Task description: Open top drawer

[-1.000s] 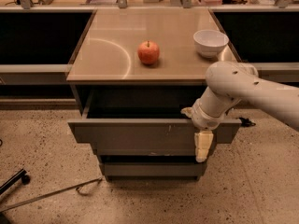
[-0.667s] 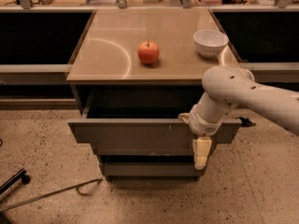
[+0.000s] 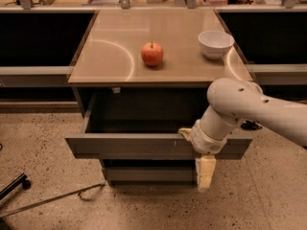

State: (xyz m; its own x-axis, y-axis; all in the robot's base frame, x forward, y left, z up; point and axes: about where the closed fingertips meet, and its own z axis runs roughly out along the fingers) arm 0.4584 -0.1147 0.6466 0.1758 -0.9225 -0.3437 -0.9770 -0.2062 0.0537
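Observation:
The top drawer (image 3: 139, 146) is the wide grey metal drawer under the tan counter. It is pulled out towards me, and its dark inside shows behind the flat front. My gripper (image 3: 205, 173) is at the right part of the drawer front, pointing down over its top edge, with its cream tip hanging below the front. The white arm (image 3: 249, 107) comes in from the right. A narrower grey drawer (image 3: 148, 174) sits shut below.
A red apple (image 3: 152, 53) and a white bowl (image 3: 216, 43) stand on the counter top (image 3: 110, 51). Dark open bays lie to either side. A thin metal rod (image 3: 53, 200) and a black caster (image 3: 21, 182) lie on the speckled floor at the left.
My gripper has moved towards me with the drawer front. The drawer front has come out a little further towards me.

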